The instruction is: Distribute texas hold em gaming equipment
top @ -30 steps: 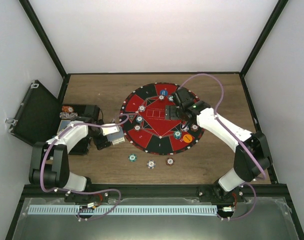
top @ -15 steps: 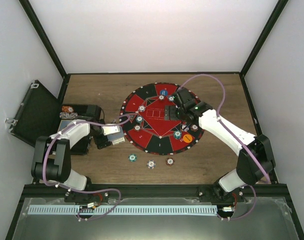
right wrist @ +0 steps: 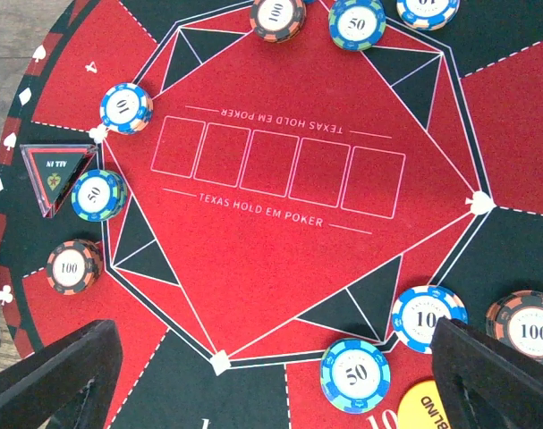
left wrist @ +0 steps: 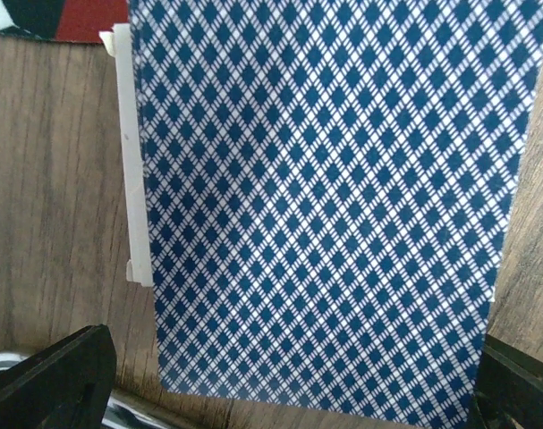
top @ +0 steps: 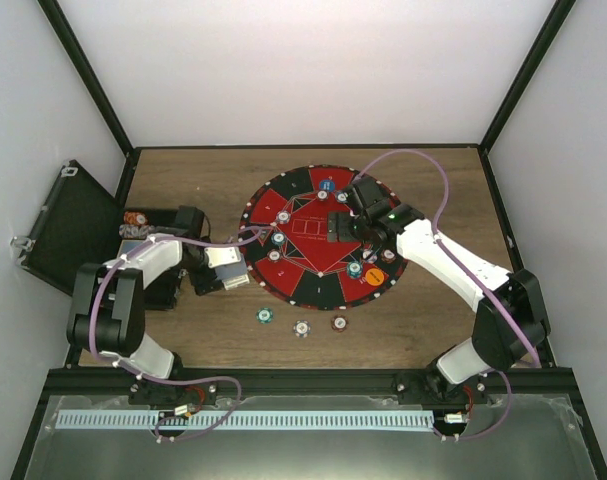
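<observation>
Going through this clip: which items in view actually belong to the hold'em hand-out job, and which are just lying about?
Belongs to the job:
- deck of playing cards
- poker chips on the mat
- three more chips on the bare table
- orange button disc
- round red-and-black mat

Just lying about:
- open black case

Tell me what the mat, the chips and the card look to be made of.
Mat: likely felt or thin printed fabric, matte, no glare on the red. Chips: probably moulded plastic or clay composite, with striped rims and printed centre labels. Card: coated paper or plastic, smooth diamond-print back; which, I cannot tell.
</observation>
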`<state>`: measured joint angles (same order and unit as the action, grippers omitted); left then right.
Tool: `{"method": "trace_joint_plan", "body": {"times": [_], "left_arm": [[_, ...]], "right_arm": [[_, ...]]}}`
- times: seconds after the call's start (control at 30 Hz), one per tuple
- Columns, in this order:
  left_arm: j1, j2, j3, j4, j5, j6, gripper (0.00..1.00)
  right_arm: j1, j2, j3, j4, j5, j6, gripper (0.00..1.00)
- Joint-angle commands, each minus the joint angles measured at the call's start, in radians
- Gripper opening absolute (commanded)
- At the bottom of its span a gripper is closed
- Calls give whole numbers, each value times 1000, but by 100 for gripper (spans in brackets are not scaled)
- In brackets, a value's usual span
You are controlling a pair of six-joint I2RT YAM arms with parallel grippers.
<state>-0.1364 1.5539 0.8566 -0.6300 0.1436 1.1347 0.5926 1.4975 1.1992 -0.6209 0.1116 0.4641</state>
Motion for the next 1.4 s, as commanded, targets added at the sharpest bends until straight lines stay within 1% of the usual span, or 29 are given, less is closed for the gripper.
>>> {"method": "trace_joint_plan", "body": {"times": [0.0,0.4,0.6,0.87,1.07,1.27,1.37], "left_arm": [[-4,15,13,-14,31,34,100],[-5,89,23,4,11,48,100],[-5,101,34,-1,22,46,98],[-5,121,57,-18,23,65,87],[-6,123,45,-10,20,76,85],[-6,129,38,-6,14,85,79],[-6,125,33,4,16,87,79]], "right_arm": [[9,-24,10,0,-4,-8,96],[9,-27,10,-5,-12,-8,95],[9,-29,8,-5,-17,-11,94],[10,-28,5,3,-32,-10,92],[11,-28,7,0,-38,-8,92],[16,-25,7,2,-46,-7,92],[18,-21,8,5,-58,-6,92]]}}
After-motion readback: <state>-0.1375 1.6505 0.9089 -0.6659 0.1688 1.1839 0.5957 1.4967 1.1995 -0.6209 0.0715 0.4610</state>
